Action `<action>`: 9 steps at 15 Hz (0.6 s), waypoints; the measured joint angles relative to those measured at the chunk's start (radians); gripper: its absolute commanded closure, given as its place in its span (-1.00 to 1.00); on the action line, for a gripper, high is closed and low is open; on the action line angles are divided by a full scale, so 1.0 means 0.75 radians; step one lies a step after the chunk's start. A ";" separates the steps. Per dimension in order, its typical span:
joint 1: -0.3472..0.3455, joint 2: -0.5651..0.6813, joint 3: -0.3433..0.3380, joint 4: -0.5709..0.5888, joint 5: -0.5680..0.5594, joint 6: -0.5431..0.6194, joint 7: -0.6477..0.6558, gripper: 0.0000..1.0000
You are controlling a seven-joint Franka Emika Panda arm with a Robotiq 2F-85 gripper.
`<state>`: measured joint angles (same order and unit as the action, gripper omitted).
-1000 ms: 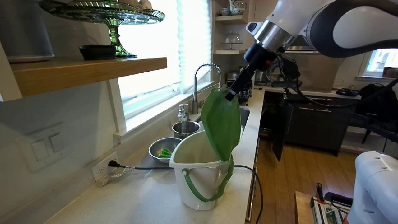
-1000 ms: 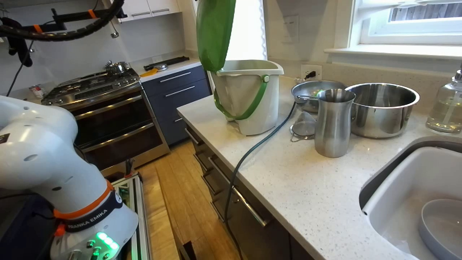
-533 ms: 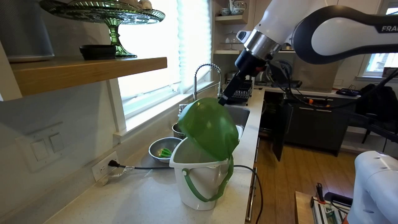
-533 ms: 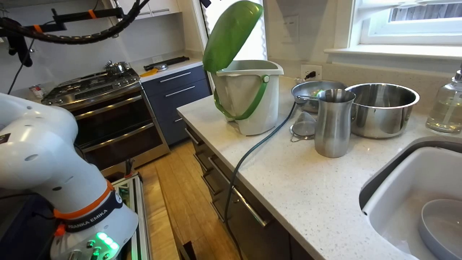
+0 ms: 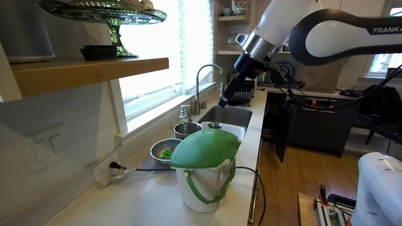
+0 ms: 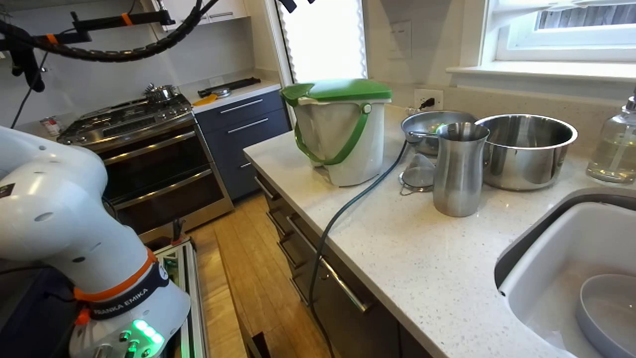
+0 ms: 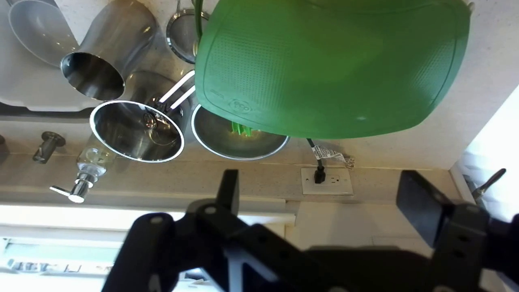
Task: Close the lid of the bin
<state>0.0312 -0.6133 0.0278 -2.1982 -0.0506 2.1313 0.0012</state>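
The green domed lid (image 5: 205,149) lies down over the bin's top. It also covers the bin (image 6: 343,89) in an exterior view and fills the upper right of the wrist view (image 7: 332,69). The white bin (image 5: 196,188) stands upright on the counter, its green handle hanging down; it shows in both exterior views (image 6: 367,144). My gripper (image 5: 223,102) is above the lid and apart from it. In the wrist view my gripper (image 7: 319,176) has its two fingers wide apart with nothing between them. Only its fingertips show at the top edge of an exterior view (image 6: 296,5).
A metal bowl (image 7: 239,142) with a green thing inside, a steel pot (image 6: 526,154), a steel cup (image 6: 458,171) and a strainer (image 6: 417,176) stand near the bin. A cable (image 6: 343,214) crosses the counter. The faucet (image 5: 197,94) rises by the sink (image 5: 232,116).
The lid has swung from nearly upright, through half tilted, down onto the bin's top. My gripper has moved slightly left and down in an exterior view and is now apart from the lid.
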 measured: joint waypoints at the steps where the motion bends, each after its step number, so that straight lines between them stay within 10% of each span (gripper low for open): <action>1: 0.000 -0.006 0.000 0.004 0.000 -0.007 0.000 -1.00; 9: -0.002 -0.136 -0.001 0.077 0.000 -0.262 0.000 -1.00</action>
<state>0.0294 -0.7152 0.0274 -2.1402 -0.0508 1.9346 0.0012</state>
